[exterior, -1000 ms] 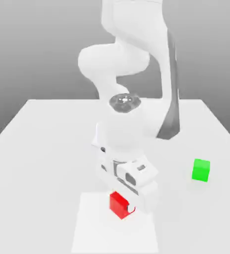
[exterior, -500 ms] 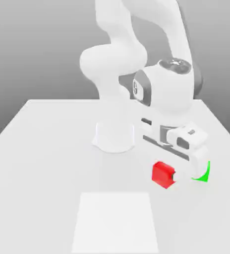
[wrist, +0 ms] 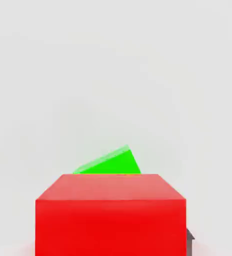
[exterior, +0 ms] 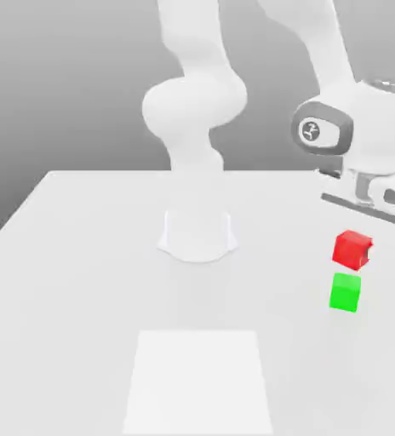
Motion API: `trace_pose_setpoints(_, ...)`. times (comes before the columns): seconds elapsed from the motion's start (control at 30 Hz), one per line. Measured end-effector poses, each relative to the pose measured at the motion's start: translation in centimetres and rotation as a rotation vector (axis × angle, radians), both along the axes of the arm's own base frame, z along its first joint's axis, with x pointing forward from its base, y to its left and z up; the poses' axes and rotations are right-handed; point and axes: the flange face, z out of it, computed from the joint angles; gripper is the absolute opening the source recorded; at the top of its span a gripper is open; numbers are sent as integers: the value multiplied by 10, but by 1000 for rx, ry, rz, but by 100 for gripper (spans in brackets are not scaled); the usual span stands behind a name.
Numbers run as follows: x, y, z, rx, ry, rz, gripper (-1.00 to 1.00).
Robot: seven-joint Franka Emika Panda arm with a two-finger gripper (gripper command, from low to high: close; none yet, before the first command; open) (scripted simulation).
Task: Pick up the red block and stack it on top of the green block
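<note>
1. The exterior view looks from in front of the white table [exterior: 82, 255] and somewhat above it, angled down across the top toward the arm's base [exterior: 197, 234] and the grey backdrop behind.
2. It stands far enough back to take in the table's far edge and most of the arm.
3. The hand view rides on the hand and looks down at the table from very close.
4. The red block [wrist: 110, 215] looms large right under its lens, with the green block [wrist: 110, 162] peeking out past it.
5. Both views share the red block [exterior: 352, 249], the green block [exterior: 345, 292] and the tabletop around them.
</note>
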Motion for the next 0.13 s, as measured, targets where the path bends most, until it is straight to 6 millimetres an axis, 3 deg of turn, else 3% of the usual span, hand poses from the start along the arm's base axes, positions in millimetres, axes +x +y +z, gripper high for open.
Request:
trace_pose_setpoints(0.03, -1, 0, -9, 0, 0, 0, -100)
trace_pose_setpoints(0.07, -1, -1, -16, 0, 1, 0, 100)
trace_pose_setpoints(0.13, -1, -1, -16, 0, 1, 0, 100)
